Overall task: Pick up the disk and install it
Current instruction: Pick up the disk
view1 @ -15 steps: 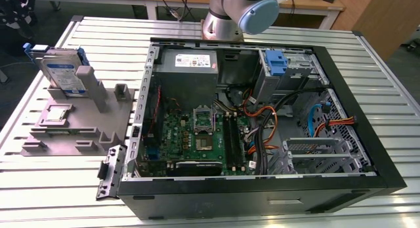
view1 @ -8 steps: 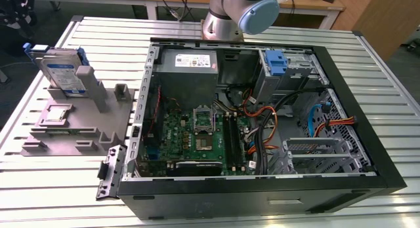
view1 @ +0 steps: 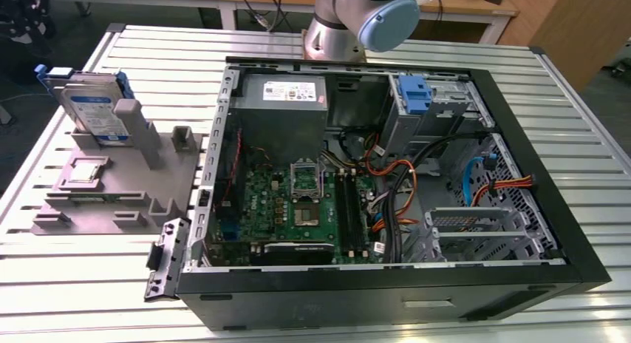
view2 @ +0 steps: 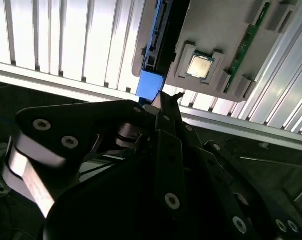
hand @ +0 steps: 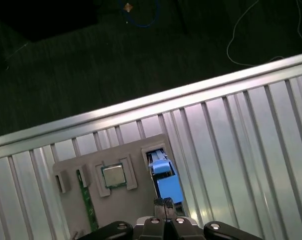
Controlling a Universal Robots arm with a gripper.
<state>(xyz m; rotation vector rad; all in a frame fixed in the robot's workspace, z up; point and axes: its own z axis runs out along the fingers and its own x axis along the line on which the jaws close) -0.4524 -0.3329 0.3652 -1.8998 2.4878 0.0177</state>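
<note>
— Item one, the disk [view1: 99, 110]?
— Stands on edge in the grey fixture [view1: 118, 188], at the exterior view's left, well apart from the open computer case [view1: 552, 210]. A blue rail is uppermost.
— Item two, the gripper [hand: 163, 202]?
— In the first wrist view it hangs over the disk's blue end, fingertips pressed together with nothing between them.
— Room around it?
— Bare slats of the table [hand: 240, 150] lie beside the fixture. The table's edge runs just past it, with dark floor beyond.
</note>
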